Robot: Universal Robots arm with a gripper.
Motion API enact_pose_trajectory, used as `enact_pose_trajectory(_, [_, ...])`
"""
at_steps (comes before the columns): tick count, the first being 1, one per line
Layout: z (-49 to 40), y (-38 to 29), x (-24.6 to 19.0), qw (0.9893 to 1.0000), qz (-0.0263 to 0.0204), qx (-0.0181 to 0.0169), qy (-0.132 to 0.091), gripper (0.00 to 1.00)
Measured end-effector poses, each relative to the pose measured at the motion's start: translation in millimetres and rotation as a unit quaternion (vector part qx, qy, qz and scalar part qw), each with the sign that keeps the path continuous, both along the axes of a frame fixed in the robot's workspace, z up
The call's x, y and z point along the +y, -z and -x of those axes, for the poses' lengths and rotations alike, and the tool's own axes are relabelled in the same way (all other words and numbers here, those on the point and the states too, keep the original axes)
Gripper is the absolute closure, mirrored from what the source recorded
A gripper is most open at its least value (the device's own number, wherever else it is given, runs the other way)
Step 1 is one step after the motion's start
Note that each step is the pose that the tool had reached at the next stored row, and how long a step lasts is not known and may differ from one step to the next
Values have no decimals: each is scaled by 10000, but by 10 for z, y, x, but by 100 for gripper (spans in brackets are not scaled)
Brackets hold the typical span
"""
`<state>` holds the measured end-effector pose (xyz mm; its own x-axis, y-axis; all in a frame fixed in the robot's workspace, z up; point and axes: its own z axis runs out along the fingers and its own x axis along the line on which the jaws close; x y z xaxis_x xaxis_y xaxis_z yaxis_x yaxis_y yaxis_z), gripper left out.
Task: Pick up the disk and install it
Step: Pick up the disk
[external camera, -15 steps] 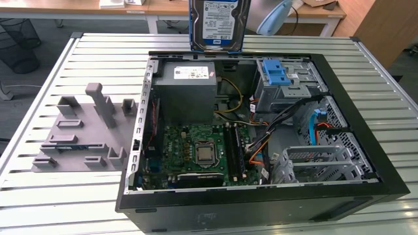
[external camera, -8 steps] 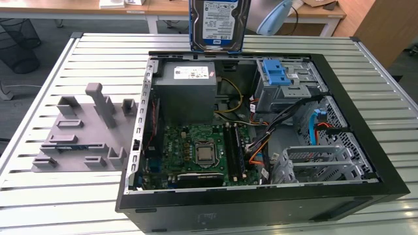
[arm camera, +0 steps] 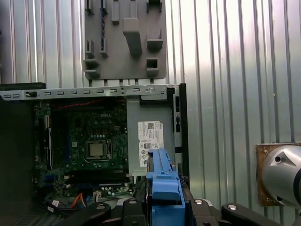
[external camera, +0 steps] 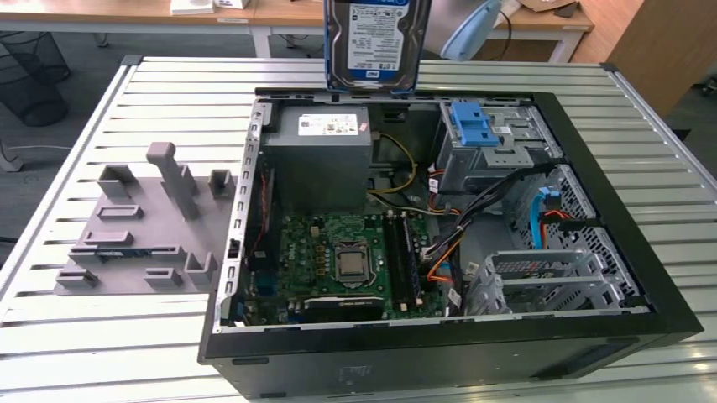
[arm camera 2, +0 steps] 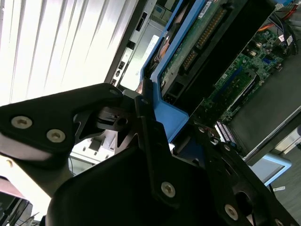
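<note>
Exterior view: I find the case point(external camera: 448, 357) open on top. Black cables point(external camera: 505, 191) cross its middle; the grey power supply point(external camera: 319, 143) blocks upper centre, below the disk point(external camera: 371, 42).

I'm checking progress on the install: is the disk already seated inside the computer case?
No, in the exterior view the disk hangs upright in the air over the edge of the open computer case, not down inside it.

Matte black angular jaws studded with silver screws point(arm camera 2: 168, 189).
</note>
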<state>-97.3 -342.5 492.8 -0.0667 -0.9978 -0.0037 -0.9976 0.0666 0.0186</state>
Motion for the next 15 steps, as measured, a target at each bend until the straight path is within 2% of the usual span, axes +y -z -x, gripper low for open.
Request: enact_pose_trajectory(15, [0, 0, -47, 10000, 0, 0, 0, 63])
